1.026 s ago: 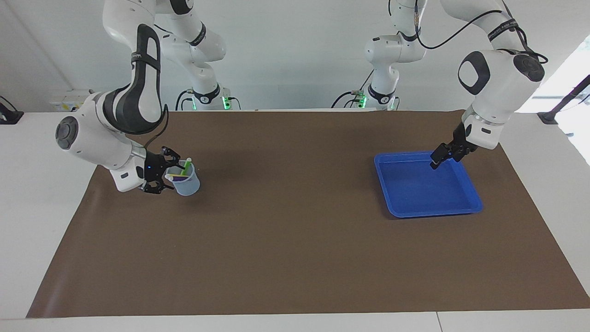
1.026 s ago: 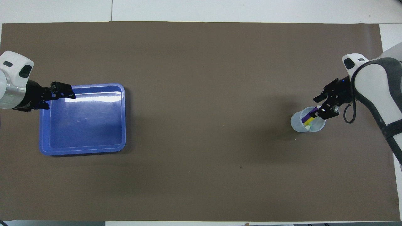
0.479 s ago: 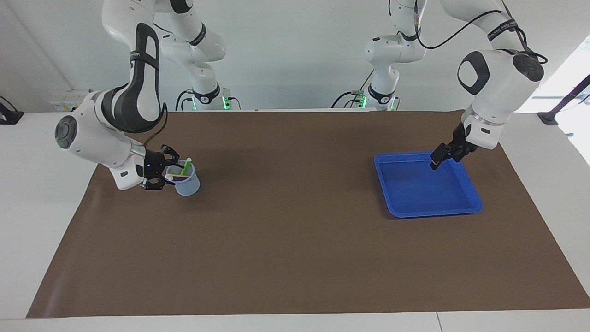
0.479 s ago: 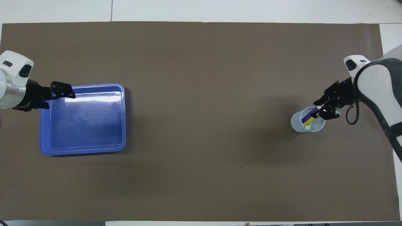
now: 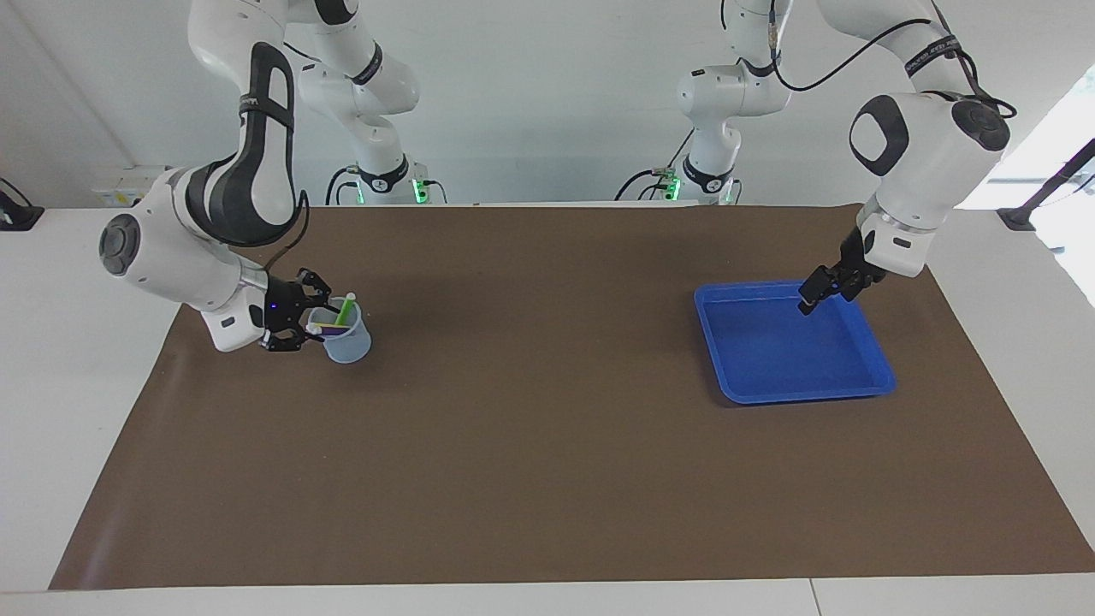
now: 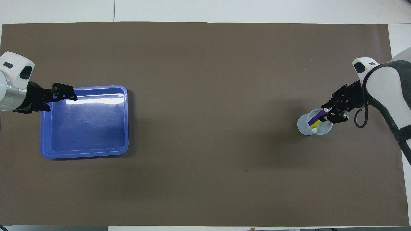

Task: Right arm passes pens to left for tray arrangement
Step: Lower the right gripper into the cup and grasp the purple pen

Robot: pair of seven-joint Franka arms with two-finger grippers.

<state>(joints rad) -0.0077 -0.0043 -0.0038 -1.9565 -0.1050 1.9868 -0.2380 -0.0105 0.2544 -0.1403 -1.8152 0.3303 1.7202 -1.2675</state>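
While the facing view looks across a brown mat (image 5: 547, 445) on the tabletop, the right gripper (image 5: 306, 318) sits at the rim of a pale cup (image 5: 349, 340) toward the right arm's end. Its fingers are partly closed around the pens' tops; whether they grip one cannot be told. A green pen (image 5: 345, 310) stands tilted in the cup. Toward the left arm's end, the left gripper (image 5: 807, 301) hangs over the blue tray (image 5: 873, 376).

Seen from overhead, the cup (image 6: 305, 128) holds a purple pen (image 6: 315, 117) and a yellow pen (image 6: 316, 124), leaning toward the right gripper (image 6: 327, 113) at the rim. At the mat's other end, the left gripper (image 6: 70, 96) waits with fingers spread wide over the tray's (image 6: 83, 153) corner.
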